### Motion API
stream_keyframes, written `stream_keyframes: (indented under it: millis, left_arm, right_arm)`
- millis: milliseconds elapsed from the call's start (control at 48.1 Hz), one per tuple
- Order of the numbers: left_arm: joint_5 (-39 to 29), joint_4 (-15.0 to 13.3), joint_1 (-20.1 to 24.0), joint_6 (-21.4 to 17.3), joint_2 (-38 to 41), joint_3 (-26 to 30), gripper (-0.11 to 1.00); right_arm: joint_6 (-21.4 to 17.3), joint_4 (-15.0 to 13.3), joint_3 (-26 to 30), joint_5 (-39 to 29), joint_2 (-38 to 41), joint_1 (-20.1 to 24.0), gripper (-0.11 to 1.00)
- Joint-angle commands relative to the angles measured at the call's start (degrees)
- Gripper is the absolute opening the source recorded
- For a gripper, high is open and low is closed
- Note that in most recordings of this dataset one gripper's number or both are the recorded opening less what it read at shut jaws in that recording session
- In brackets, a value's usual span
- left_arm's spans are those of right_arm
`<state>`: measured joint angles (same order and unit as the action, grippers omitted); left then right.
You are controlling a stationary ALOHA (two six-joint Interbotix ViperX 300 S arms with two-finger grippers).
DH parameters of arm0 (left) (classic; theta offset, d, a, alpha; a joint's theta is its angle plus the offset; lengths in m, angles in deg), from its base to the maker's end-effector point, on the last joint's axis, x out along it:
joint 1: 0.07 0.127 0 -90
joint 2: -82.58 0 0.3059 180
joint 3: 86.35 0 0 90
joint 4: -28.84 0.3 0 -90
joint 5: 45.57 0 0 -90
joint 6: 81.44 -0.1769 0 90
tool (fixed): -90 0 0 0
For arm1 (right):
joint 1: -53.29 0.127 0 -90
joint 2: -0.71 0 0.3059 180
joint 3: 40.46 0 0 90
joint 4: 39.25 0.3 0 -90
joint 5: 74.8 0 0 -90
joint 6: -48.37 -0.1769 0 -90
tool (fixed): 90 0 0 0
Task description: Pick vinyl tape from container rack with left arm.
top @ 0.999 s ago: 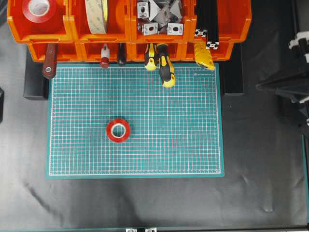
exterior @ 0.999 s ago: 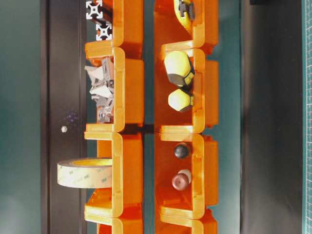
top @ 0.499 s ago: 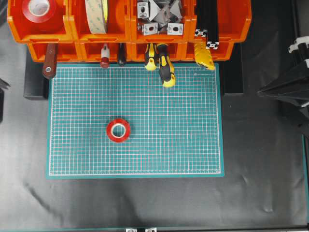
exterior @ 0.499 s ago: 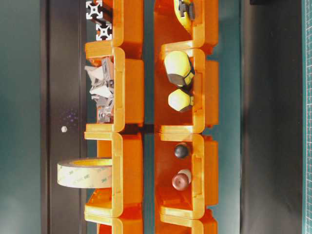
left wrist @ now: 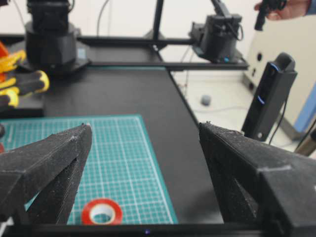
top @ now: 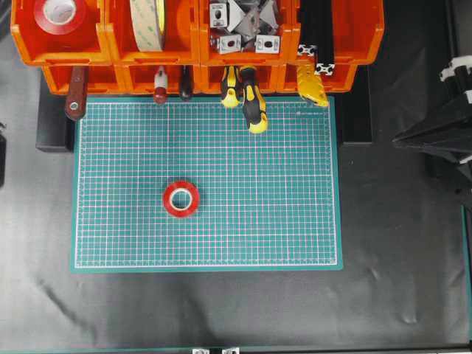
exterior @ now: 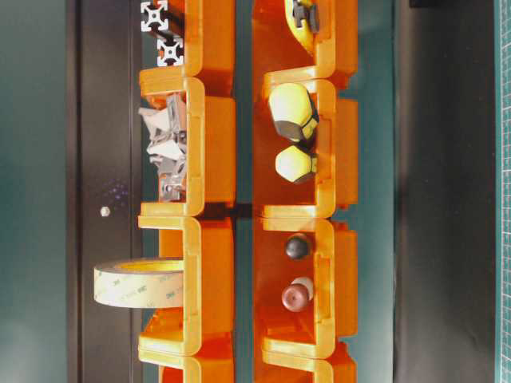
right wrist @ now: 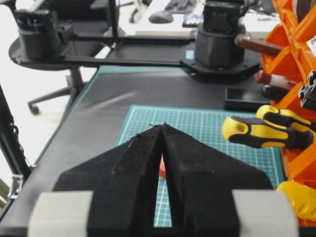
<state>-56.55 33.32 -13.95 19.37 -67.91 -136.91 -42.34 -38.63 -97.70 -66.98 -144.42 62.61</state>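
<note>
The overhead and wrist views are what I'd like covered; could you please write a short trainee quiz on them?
1. True or false: the left pincer stands open.
2. Which lies on the cutting mat? A: a cream tape roll. B: a red tape roll. C: metal brackets.
3. In one word, how do the jaws of the right pincer stand?

Key: 1 true; 2 B; 3 shut.
</note>
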Motion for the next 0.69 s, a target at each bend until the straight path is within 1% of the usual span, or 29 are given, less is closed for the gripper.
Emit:
stream_keyframes:
  millis: [0,166,666]
  left_arm:
    - [3.2,0.0,0.2,-0.1,0.9,0.5,0.84]
    - [5.7,0.0,0.3,-0.1,0.7,0.2,0.84]
    - [5.8,0.0,0.4,0.4,1.1,-3.3,0.84]
  right_arm:
    - [-0.1,0.1,0.7,-0.2,0.8,0.1,0.0]
    - [1.0,-0.2,0.7,-0.3,0.9,-0.2,0.0]
    - [0.9,-0.3,-0.1,-0.4,0.9,-0.4,0.0]
